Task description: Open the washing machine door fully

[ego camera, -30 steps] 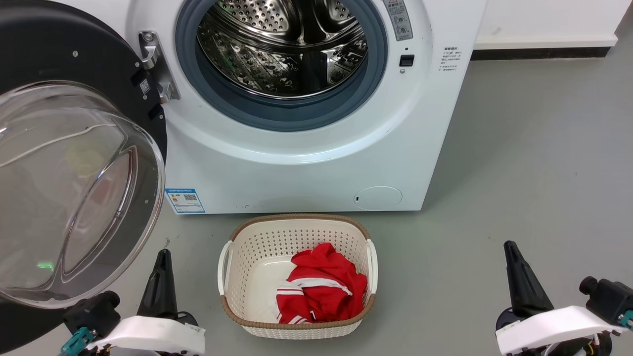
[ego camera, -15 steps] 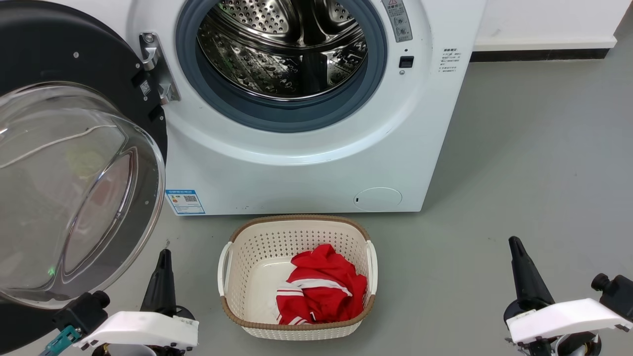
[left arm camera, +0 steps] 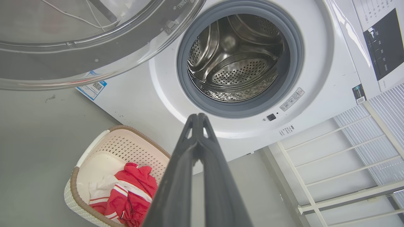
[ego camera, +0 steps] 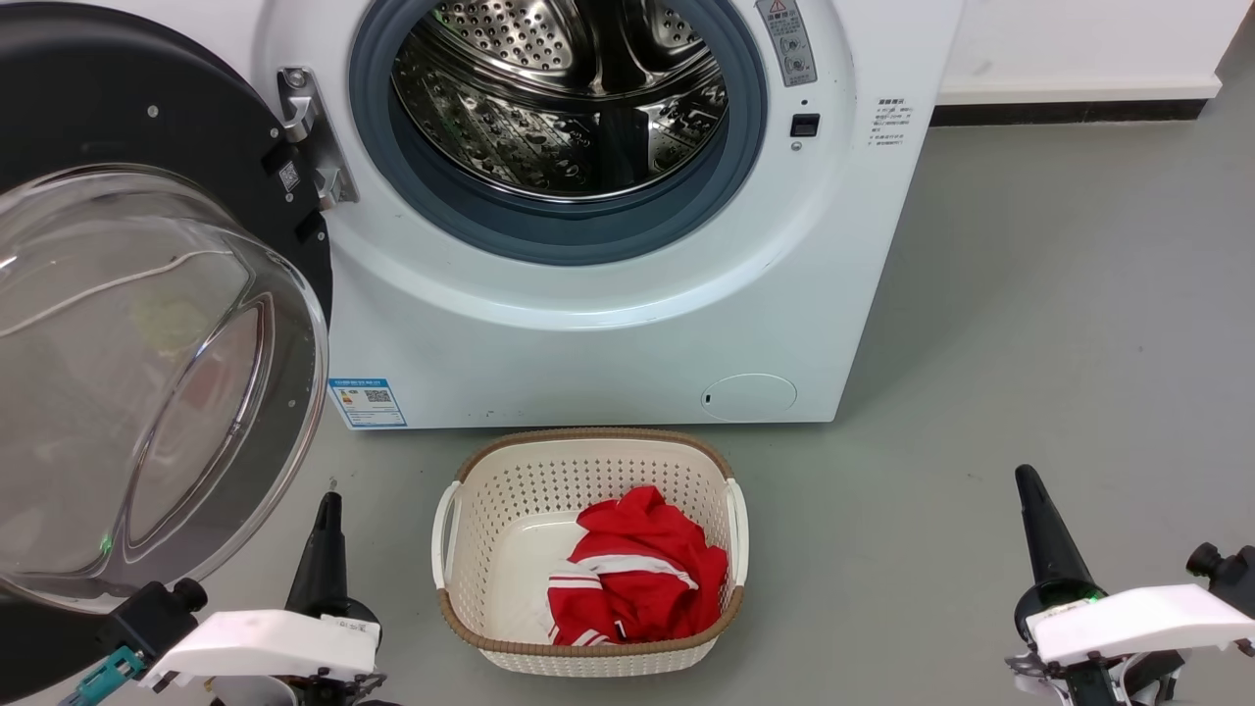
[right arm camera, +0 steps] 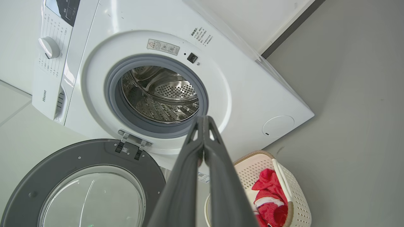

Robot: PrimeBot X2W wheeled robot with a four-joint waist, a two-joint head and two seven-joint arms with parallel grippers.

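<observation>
Head view: the washing machine door point(ego camera: 147, 373) stands swung out to the left of the washing machine point(ego camera: 608, 333) on its hinge point(ego camera: 309, 127), in the same place as a second ago, and the steel drum point(ego camera: 559, 98) lies fully exposed. The change is in the arms. The left gripper's wrist has shifted a little toward the upper left and the right gripper point(ego camera: 1028, 485) has drifted a little toward the upper right, both clear of the door and low over the floor point(ego camera: 1029, 294). A basket point(ego camera: 588, 433) holding a red garment point(ego camera: 637, 569) sits between them, just in front of the washing machine. Left wrist view: the jaws of the left gripper point(left arm camera: 198, 118) are clenched tip to tip on nothing and point toward the drum mouth, while the door's glass bowl point(left arm camera: 79, 47) arches across the upper left. Right wrist view: the jaws of the right gripper point(right arm camera: 204, 120) are likewise clenched and empty, and the door point(right arm camera: 79, 157) sits swung far back from the opening. Judged from this, the door is at or near its full travel and the retreating arms suggest the opening is done, with nothing left to push
</observation>
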